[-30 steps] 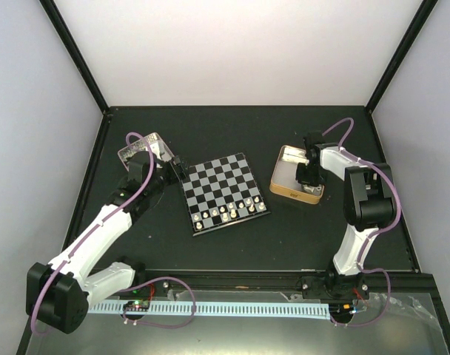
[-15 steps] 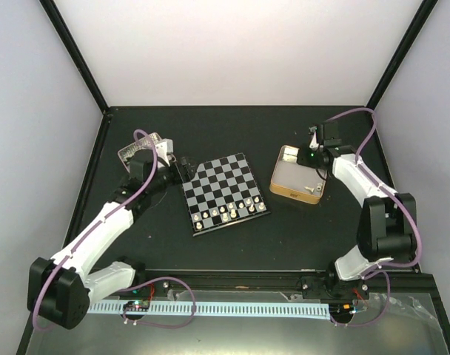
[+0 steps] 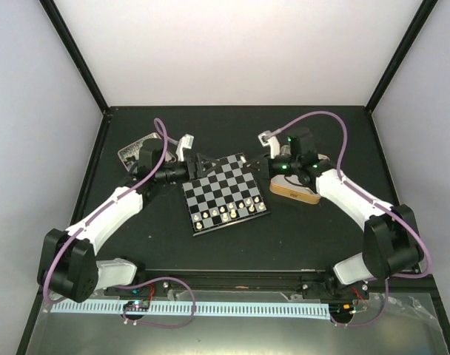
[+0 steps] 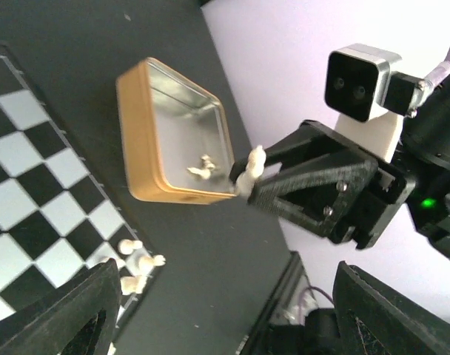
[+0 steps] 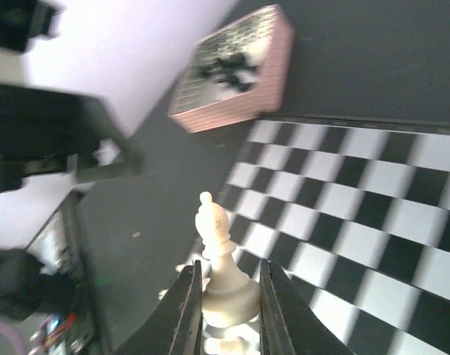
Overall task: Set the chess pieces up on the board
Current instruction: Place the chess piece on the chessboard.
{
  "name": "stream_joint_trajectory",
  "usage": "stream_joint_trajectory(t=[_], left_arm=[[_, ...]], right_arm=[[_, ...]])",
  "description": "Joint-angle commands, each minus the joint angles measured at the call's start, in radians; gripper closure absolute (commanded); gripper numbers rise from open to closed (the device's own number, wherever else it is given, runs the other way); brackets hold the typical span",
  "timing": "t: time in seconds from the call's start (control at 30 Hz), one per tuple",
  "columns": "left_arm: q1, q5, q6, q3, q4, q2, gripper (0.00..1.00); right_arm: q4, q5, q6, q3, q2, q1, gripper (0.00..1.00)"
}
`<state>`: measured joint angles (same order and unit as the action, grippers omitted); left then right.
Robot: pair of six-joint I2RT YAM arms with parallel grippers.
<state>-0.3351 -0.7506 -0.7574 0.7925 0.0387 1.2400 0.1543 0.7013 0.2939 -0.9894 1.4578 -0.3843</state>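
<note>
The board (image 3: 225,194) lies mid-table, with a row of cream-white pieces (image 3: 229,213) along its near edge. My right gripper (image 5: 226,299) is shut on a cream-white bishop (image 5: 223,259) and holds it upright above the board (image 5: 343,200). From above, the right gripper (image 3: 274,157) hangs between the tan box and the board's far right corner. The left wrist view shows it with the bishop (image 4: 251,166). My left gripper (image 3: 203,164) is open and empty over the middle of the board's far edge. Its jaws stand wide apart in the left wrist view (image 4: 232,325).
The tan box (image 4: 173,140) right of the board holds a few white pieces (image 4: 201,168); from above (image 3: 291,194) the right arm partly covers it. The pinkish tray (image 5: 236,70) with black pieces stands left of the board, behind the left arm (image 3: 135,151).
My right gripper has lifted out of the tan box and swung left toward the board with the bishop. My left gripper has moved right from the board's far left corner to the middle of its far edge.
</note>
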Motion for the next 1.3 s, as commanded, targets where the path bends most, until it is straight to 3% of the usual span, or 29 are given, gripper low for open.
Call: stream_joint_trajectory(t=[0.0,0.2,0.57,0.9,1.0,1.13,1.27], left_arm=[[-0.007,-0.204,-0.048,0.059,0.082,0.02,0.2],[-0.01,-0.269,-0.018,0.084,0.019,0.035,0.27],[-0.018,-0.345,-0.006,0.107,0.007,0.118,0.57],[-0.022,-0.356,0.018,0.104,-0.001,0.128,0.97],[-0.022,-0.334,0.047,0.106,-0.035,0.119,0.98],[-0.022,-0.241,0.131,0.113,-0.129,0.091,0.99],[-0.033,-0.051,0.252,0.121,-0.252,0.05,0.98]], right_arm=[[-0.069,0.201,-0.072,-0.045,-0.01,-0.086,0.88],[0.008,0.21,-0.133,-0.107,0.039,-0.161,0.88],[0.081,0.212,-0.176,-0.158,0.071,-0.198,0.89],[0.097,0.187,-0.178,-0.158,0.072,-0.202,0.88],[0.105,0.159,-0.173,-0.154,0.065,-0.202,0.77],[0.116,0.085,-0.159,-0.13,0.041,-0.2,0.51],[0.113,0.0,-0.128,-0.08,-0.001,-0.184,0.4]])
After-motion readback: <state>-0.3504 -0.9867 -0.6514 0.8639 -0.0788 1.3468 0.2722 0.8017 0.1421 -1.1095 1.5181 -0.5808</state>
